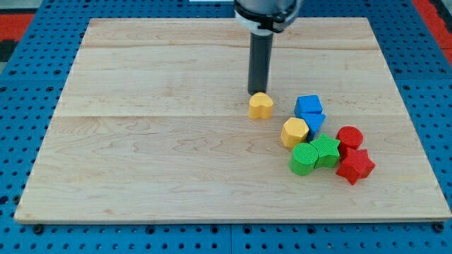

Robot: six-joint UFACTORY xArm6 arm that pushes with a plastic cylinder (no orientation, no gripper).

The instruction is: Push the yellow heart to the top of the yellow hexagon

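The yellow heart (260, 105) lies right of the board's middle. My tip (256, 92) stands just behind it, toward the view's top, touching or nearly touching its upper left edge. The yellow hexagon (294, 132) lies to the heart's lower right, a short gap away. The hexagon touches a blue block on its upper right and a green block below it.
Two blue blocks (309, 107) (315, 122) lie right of the heart. A green cylinder (304, 159) and a green star (326, 151) lie below the hexagon. A red cylinder (349, 137) and a red star (354, 166) lie at the right. The wooden board (141, 141) lies on blue pegboard.
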